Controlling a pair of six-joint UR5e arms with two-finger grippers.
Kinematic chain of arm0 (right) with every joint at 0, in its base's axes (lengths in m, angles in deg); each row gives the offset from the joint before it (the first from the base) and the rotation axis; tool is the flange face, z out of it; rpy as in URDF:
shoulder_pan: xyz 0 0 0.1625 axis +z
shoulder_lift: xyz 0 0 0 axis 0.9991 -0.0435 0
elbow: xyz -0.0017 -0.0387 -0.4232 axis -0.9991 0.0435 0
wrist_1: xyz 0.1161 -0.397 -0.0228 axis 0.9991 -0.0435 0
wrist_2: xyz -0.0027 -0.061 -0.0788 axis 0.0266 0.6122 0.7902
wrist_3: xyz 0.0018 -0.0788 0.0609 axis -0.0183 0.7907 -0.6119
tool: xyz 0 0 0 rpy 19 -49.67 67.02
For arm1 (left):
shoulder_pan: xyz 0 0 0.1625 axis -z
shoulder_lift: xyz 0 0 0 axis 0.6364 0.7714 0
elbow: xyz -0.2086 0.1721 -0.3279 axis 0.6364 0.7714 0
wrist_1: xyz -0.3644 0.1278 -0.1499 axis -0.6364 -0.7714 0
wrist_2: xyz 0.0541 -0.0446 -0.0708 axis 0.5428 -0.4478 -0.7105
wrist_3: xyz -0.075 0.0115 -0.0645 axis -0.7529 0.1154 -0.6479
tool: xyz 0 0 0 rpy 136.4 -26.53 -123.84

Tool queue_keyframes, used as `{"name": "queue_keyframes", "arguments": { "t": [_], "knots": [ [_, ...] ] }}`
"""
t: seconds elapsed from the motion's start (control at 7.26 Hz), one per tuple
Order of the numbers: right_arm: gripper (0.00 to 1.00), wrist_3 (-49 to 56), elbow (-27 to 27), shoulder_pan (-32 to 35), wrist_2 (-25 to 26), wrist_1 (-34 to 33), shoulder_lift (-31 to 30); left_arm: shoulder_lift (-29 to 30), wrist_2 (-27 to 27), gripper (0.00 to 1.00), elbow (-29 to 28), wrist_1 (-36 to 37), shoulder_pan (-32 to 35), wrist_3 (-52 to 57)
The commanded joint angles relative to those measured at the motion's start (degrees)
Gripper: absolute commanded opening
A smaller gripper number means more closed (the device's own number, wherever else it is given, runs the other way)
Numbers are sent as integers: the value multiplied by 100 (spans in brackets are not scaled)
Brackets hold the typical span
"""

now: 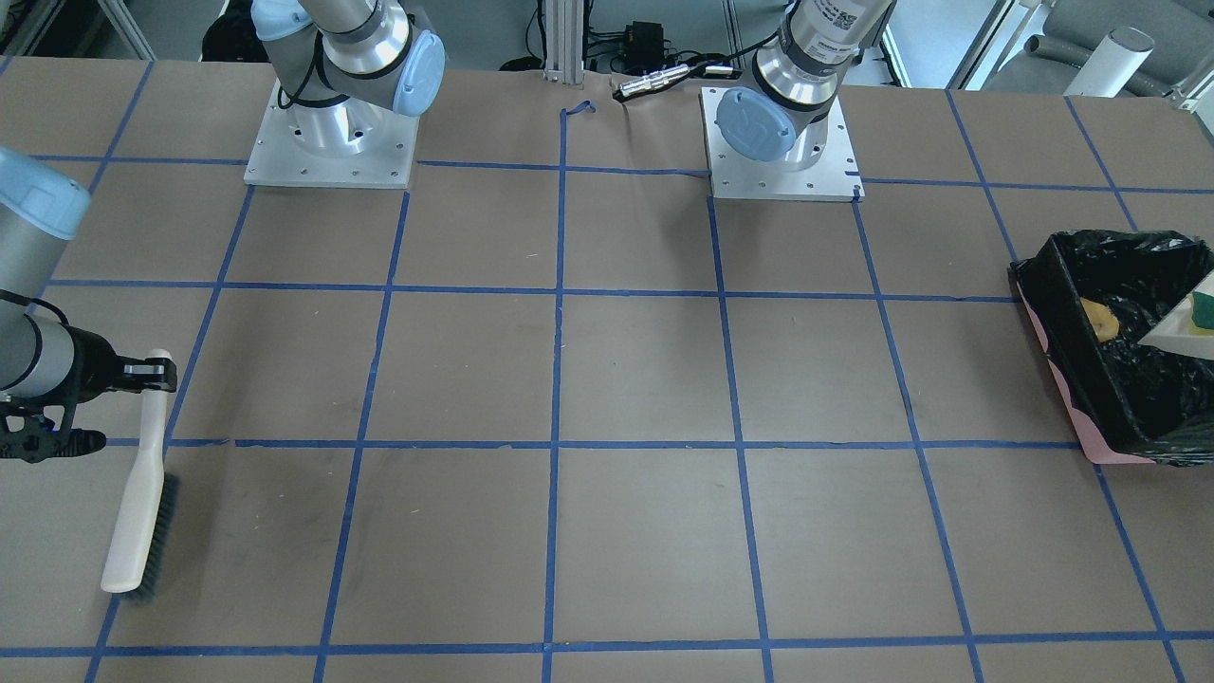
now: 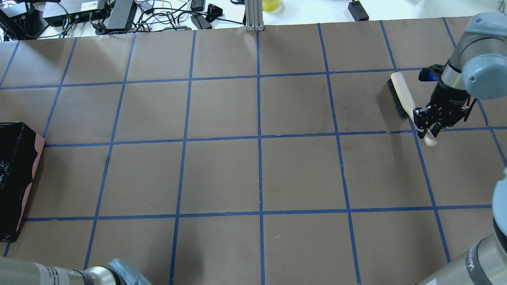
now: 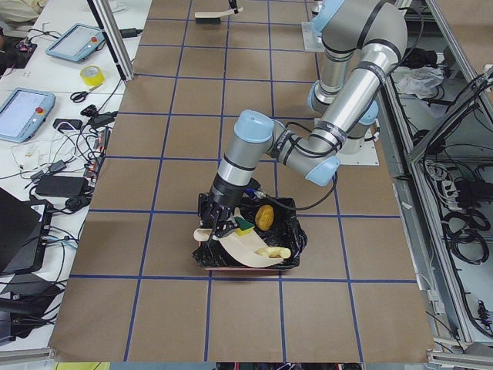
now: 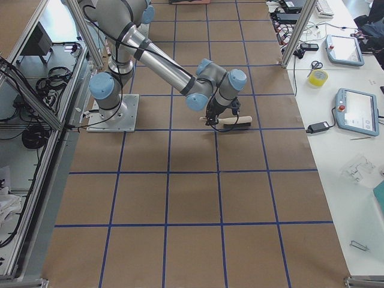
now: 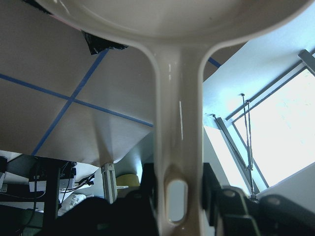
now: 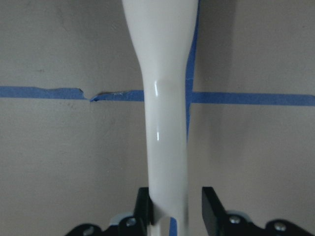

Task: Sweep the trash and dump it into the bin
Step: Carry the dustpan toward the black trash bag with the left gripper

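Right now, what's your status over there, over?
Left pincer holds dustpan over bin. Right pincer letting go of brush. Potato in bin, sponge on dustpan.

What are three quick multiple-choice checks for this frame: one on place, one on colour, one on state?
1. Where is the dustpan?
A. flat on the table's middle
B. tilted over the bin
C. on an arm's base plate

2. What colour is the bin's liner?
A. black
B. white
C. green

3. What is the right gripper doing?
A. hanging open and empty
B. shut on a sponge
C. letting go of the brush handle

Answers:
1 B, the left side view shows the pan tipped above the bin.
2 A, the crinkly bag is black in the front view.
3 C, the right wrist view shows the pale handle loose between the fingers.
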Motion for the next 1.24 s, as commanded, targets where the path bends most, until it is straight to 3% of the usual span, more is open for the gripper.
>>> {"name": "queue_keyframes", "arguments": {
  "t": [0.0, 0.69, 0.96, 1.1],
  "knots": [
    [72, 0, 9, 0, -8, 0, 4, -282, -43, 0, 285, 725, -14, 83],
    [87, -254, 149, 17, -121, 52, -197, -1019, -157, 0, 1585, 2362, -23, 145],
    [99, -351, 334, 88, -507, 532, -1046, -1170, -166, 0, 1772, 2662, -23, 128],
    [99, -517, 404, 157, -509, 754, -1477, -1171, -175, 0, 1807, 3029, -23, 40]
  ]
}}
